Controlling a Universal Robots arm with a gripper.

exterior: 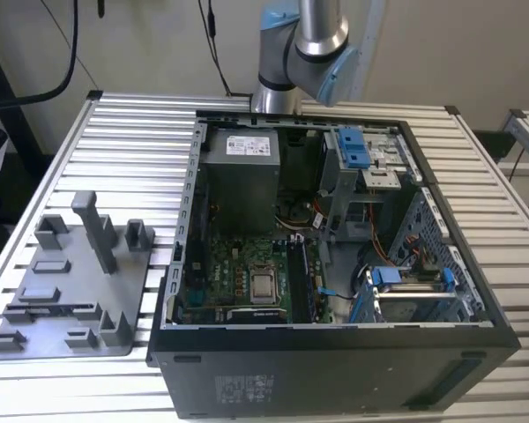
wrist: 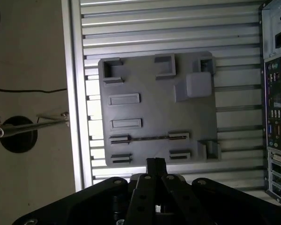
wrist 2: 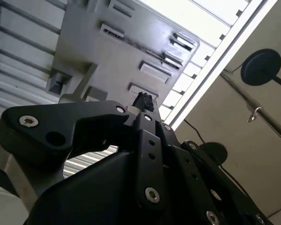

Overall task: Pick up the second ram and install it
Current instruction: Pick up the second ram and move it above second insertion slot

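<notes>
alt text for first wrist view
A gray holder plate lies on a slatted metal table, a thin dark ram stick in its slot. The shut gripper hangs by the plate's edge; a computer case stands alongside.

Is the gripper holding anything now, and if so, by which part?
Nothing is held. The gripper is shut and empty above the gray holder plate; the second ram sits on edge in the plate's slots.

Power supply sticker [exterior: 249, 144]: print too small to read.
Case front sticker [exterior: 242, 388]: also unreadable.
</notes>
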